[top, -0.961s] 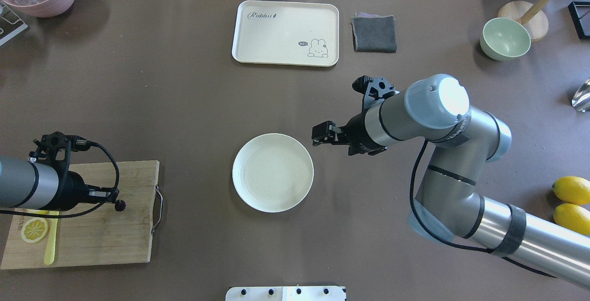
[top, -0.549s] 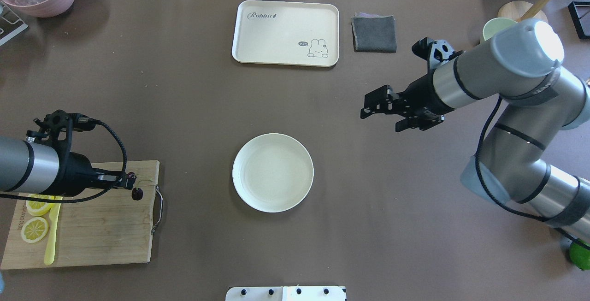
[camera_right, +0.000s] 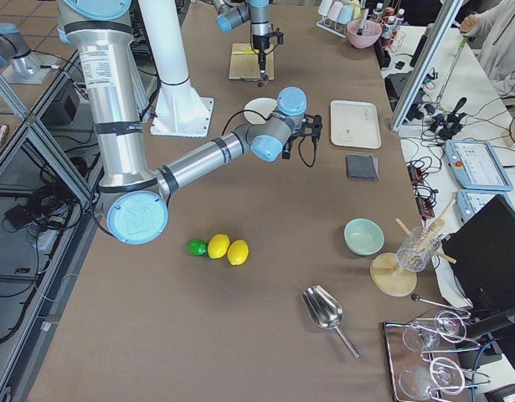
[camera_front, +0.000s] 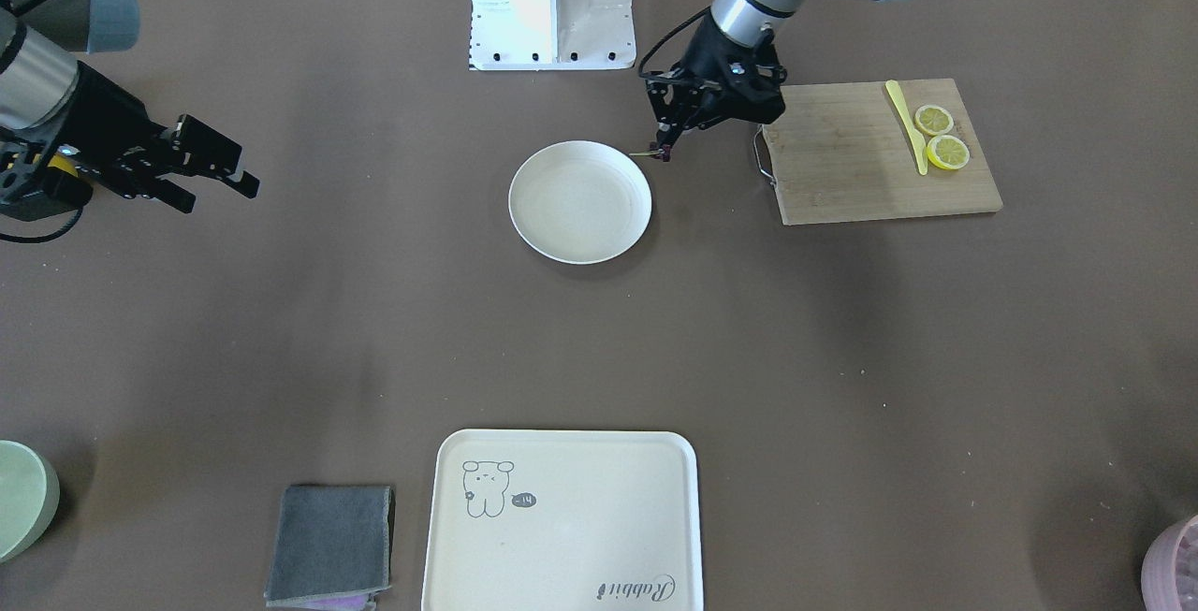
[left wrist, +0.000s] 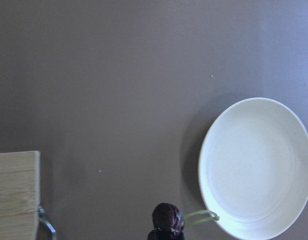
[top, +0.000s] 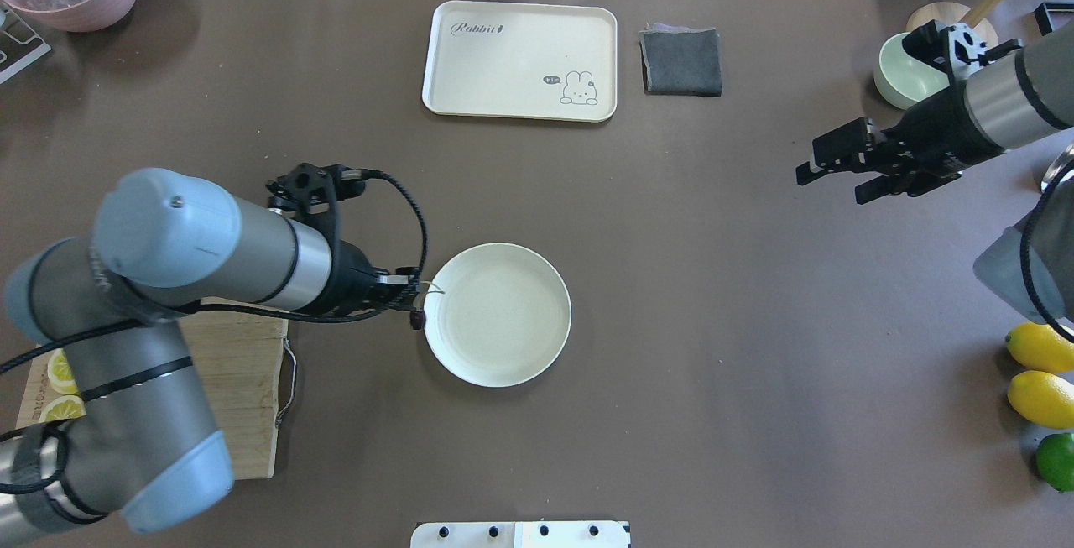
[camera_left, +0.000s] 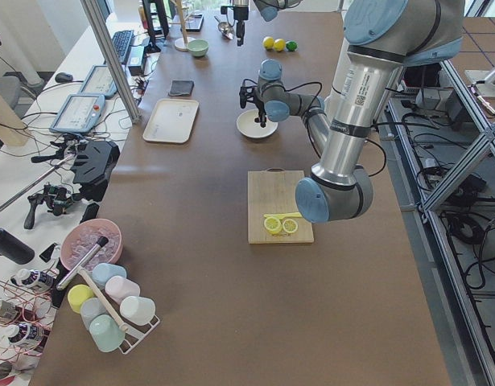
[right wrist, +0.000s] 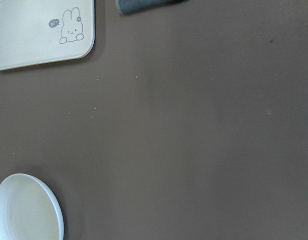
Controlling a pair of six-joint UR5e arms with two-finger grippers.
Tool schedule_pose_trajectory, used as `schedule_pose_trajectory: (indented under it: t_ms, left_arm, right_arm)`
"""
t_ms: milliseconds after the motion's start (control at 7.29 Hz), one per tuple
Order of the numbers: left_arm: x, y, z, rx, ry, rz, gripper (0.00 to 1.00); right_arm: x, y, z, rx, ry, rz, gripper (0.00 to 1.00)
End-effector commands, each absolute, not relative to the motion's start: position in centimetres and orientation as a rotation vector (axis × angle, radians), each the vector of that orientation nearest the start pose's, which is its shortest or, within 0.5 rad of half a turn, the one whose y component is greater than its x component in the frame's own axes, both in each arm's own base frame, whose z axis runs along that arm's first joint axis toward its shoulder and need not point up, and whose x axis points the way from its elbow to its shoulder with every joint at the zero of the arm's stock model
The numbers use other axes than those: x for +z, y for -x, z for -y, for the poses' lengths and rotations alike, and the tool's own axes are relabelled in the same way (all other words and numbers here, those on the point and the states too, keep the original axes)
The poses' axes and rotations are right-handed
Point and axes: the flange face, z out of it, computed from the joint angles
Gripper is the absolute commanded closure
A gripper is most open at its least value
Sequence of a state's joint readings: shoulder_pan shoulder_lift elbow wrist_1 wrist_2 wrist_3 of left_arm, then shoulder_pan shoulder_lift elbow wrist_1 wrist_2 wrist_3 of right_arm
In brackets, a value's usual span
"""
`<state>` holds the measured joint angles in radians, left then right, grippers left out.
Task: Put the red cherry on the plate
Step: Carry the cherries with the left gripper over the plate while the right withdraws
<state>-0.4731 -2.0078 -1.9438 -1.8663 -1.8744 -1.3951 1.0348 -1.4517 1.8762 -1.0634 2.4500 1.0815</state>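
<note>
Red cherry (top: 415, 319): is pinched, apparently by its stems, in left gripper (top: 410, 290), just outside plate (top: 513, 323) rim. Plate centre is found off to one side of the jaws.

Silver-grey tubular left arm (top: 210, 256) & right arm (top: 1019, 82), w/ pale blue joint caps, black rings. Black two-finger left gripper (top: 411, 292), right gripper (top: 829, 185). Black cable (top: 415, 212) loops at left wrist. White base plate (camera_front: 552, 3) w/ black screws.
</note>
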Motion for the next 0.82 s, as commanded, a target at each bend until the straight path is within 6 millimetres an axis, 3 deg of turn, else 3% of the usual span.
schedule_pose_trajectory:
  t_ms: [0,137,549,686]
  left_arm:
    - [18.4,-54.6,34.0,-0.135,-0.114,-1.115,1.0]
    - [18.4,-56.3,34.6,-0.138,-0.115,-1.098,1.0]
    - [19.8,-56.8,35.1,-0.107,-0.133,-1.07,1.0]
    - [20.0,-56.8,35.2,-0.117,-0.129,-1.063,0.94]
  right_arm:
    - [42.6,16.8,47.0,0.028,-0.039,1.162,0.0]
    - [43.4,15.5,46.8,0.024,-0.047,1.162,0.0]
    - [44.3,14.8,46.3,0.036,-0.032,1.16,0.0]
    - [44.3,14.6,46.1,0.037,-0.033,1.16,0.0]
